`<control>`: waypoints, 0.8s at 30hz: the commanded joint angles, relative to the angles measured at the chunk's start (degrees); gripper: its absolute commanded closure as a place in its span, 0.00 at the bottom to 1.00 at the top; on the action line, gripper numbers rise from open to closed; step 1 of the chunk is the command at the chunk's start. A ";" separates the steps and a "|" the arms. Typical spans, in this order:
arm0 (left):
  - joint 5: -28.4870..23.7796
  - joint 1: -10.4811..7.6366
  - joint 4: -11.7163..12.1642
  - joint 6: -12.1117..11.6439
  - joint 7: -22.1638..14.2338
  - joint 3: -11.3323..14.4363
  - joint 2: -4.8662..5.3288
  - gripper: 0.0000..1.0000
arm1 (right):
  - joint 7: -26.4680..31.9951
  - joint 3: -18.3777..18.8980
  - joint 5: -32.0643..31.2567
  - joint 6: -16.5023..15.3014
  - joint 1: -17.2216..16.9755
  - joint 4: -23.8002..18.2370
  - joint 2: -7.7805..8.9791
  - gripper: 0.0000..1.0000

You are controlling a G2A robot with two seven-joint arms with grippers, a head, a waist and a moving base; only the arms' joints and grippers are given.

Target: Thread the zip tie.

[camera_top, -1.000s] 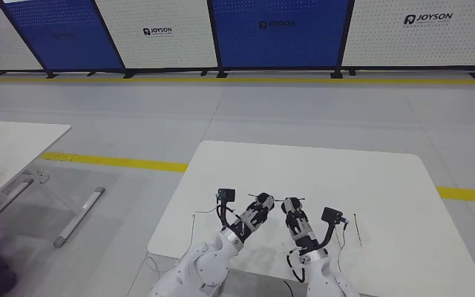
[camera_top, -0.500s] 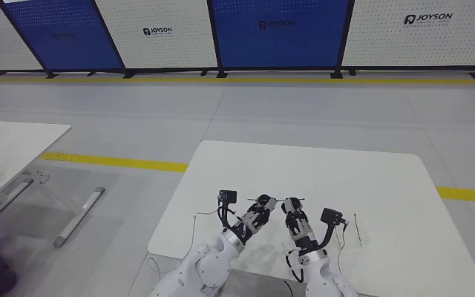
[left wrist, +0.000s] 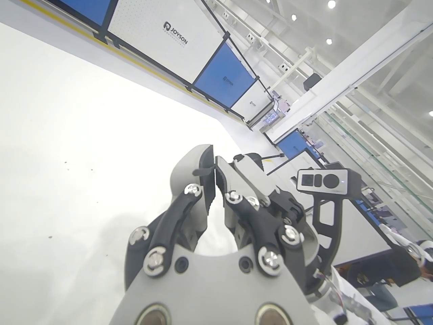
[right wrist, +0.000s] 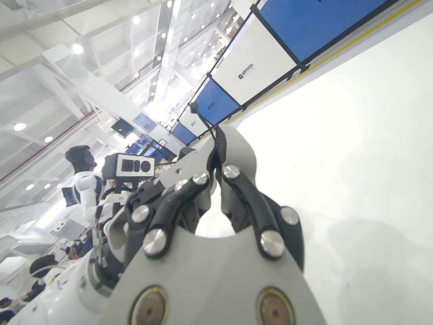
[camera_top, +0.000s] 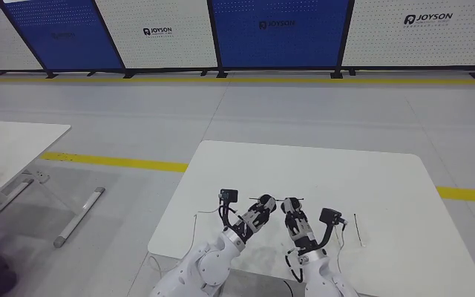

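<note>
My left gripper [left wrist: 215,168] is shut on a thin black zip tie [left wrist: 202,172], and a short end pokes out beside its pads. The right gripper [right wrist: 217,134] is shut on the zip tie [right wrist: 204,120] too. The strap rises from its fingertips to the small square head [right wrist: 194,107]. In the top view the left gripper [camera_top: 262,203] and the right gripper [camera_top: 289,205] are close together, tips almost touching, over the front middle of the white table [camera_top: 312,171]. Whether the tail passes through the head is too small to tell.
A spare black zip tie [camera_top: 358,229] lies on the table to the right of the arms. A thin strand [camera_top: 199,216] lies near the table's left edge. Another white table [camera_top: 22,145] stands at far left across the floor.
The two grippers have crept slightly closer together. Both have stayed shut on the zip tie.
</note>
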 commanded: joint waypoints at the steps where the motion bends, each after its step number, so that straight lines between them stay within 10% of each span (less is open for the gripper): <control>1: -0.24 -0.03 0.01 -0.26 -0.19 -0.06 0.01 1.00 | 0.62 -0.04 0.49 -0.13 0.12 0.08 -0.01 1.00; 24: -1.35 0.03 -0.57 -1.30 -1.56 -0.57 0.23 1.00 | 4.30 0.75 3.81 -0.91 0.58 -0.48 0.18 1.00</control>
